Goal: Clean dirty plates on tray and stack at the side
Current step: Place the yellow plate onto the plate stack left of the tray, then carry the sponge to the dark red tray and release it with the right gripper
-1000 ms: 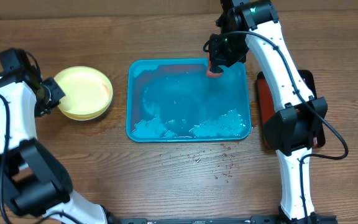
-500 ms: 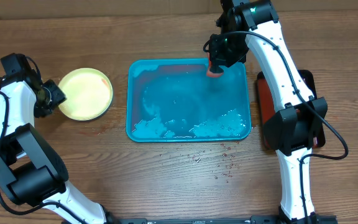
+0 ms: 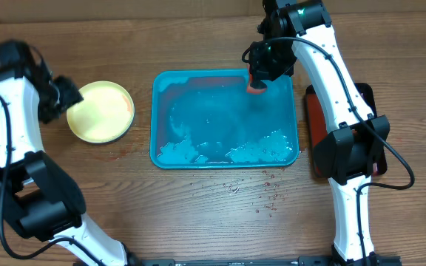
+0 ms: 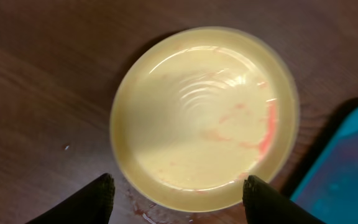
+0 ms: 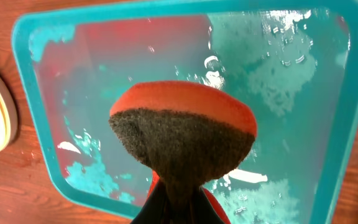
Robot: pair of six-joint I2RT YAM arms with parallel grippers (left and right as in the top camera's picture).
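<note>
A pale yellow plate (image 3: 100, 111) with faint red smears (image 4: 267, 127) lies on the wood left of the turquoise tray (image 3: 154, 118). My left gripper (image 3: 63, 100) hovers at the plate's left edge, open, its black fingertips (image 4: 104, 186) apart on either side of the near rim and holding nothing. The plate (image 4: 204, 118) is in the middle of the left wrist view. My right gripper (image 3: 263, 68) hangs over the tray's far right corner, shut on an orange sponge (image 3: 255, 85) with a dark scouring face (image 5: 182, 134). The tray (image 5: 79, 93) holds water and white foam, with no plate on it.
A dark red tray (image 3: 310, 111) with a black rim lies right of the blue one, partly under my right arm. Water drops and red specks (image 3: 261, 193) dot the wood in front of the tray. A cardboard wall runs along the table's far edge.
My left gripper has opened and let go of the yellow plate, which now lies flat. The left arm has moved slightly up and toward the table's far edge. The right arm has not moved.
</note>
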